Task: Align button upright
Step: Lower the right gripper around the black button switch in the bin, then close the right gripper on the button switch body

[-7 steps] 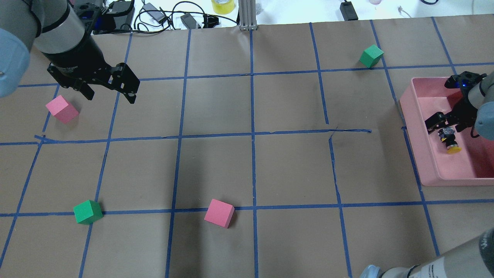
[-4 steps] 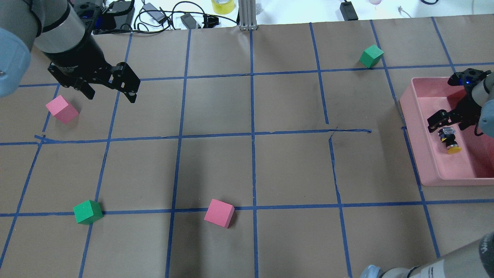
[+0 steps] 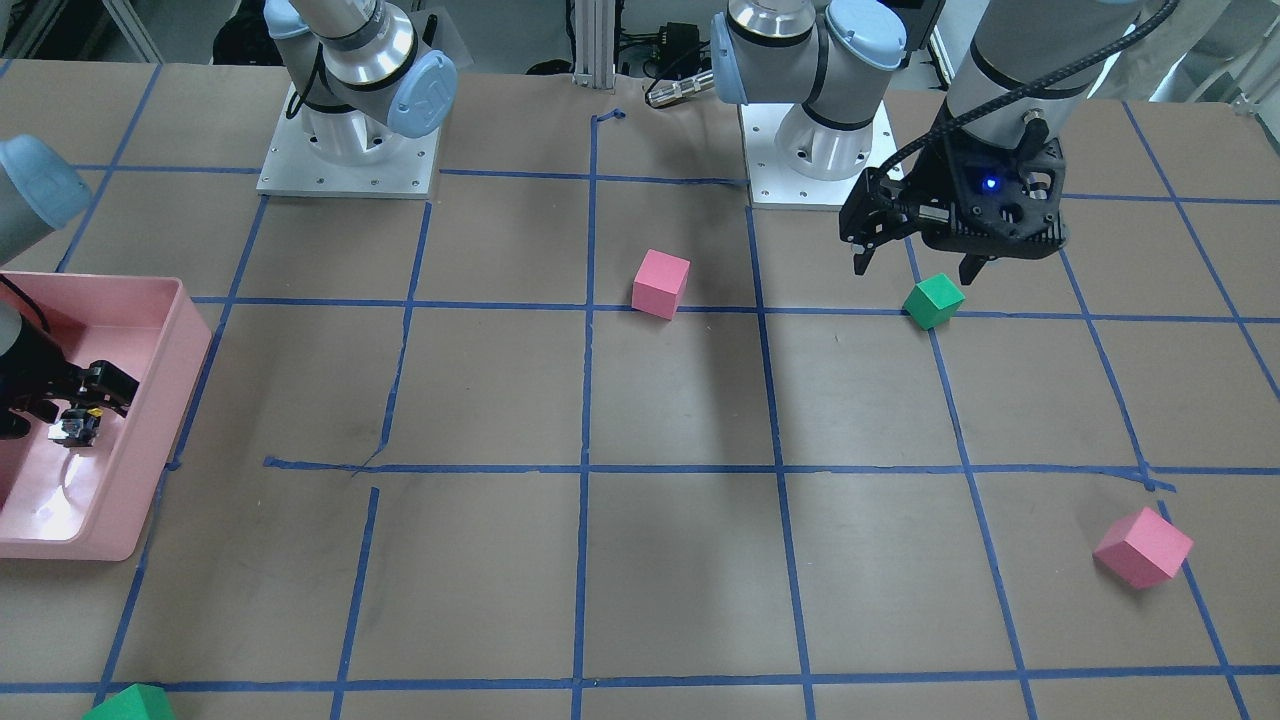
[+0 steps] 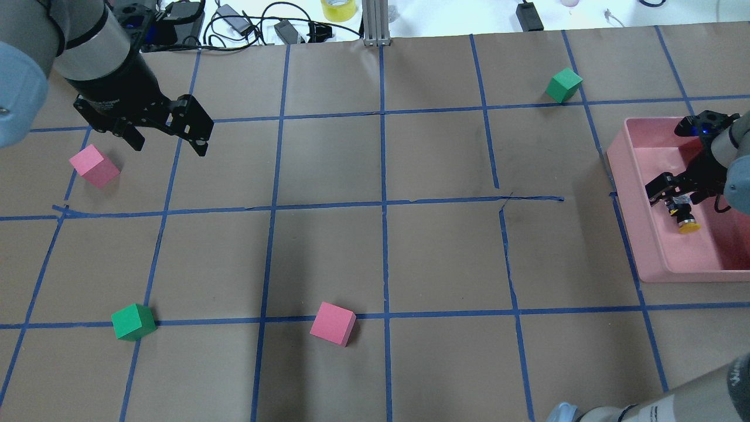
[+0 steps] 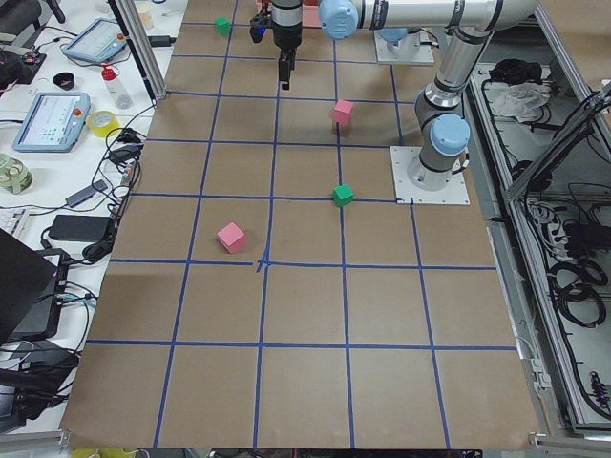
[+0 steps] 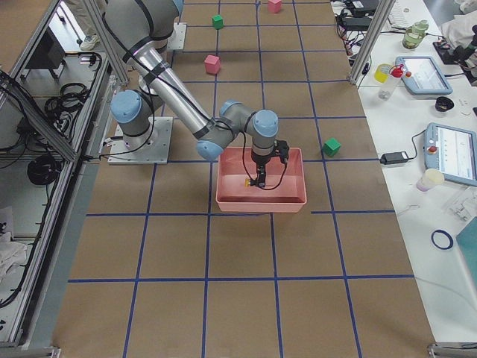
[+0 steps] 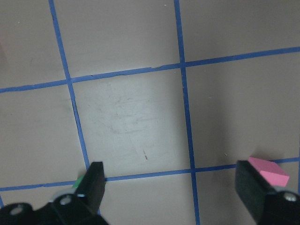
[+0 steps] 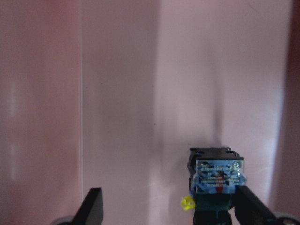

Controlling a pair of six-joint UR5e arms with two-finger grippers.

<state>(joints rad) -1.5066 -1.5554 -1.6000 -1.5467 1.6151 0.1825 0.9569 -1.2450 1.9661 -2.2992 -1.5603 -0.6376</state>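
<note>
The button (image 4: 682,214) lies tilted inside the pink bin (image 4: 638,234), with its yellow cap toward the near side and its base block toward my right gripper. In the right wrist view the button (image 8: 216,180) shows its blue-labelled base end, with a bit of yellow below it. My right gripper (image 4: 677,196) is open just over the button. The button stands between the fingers, close to the right-hand one (image 8: 253,211). My left gripper (image 4: 167,138) is open and empty, hovering over the far left of the table.
A pink cube (image 4: 94,166) lies beside the left gripper. A green cube (image 4: 133,322) and another pink cube (image 4: 333,323) sit near the front. A green cube (image 4: 563,85) sits at the back right. Cables and a tape roll (image 4: 338,9) lie beyond the far edge.
My right gripper has shifted slightly over the button, up and then back down. The button has barely moved. The left arm has not moved.
</note>
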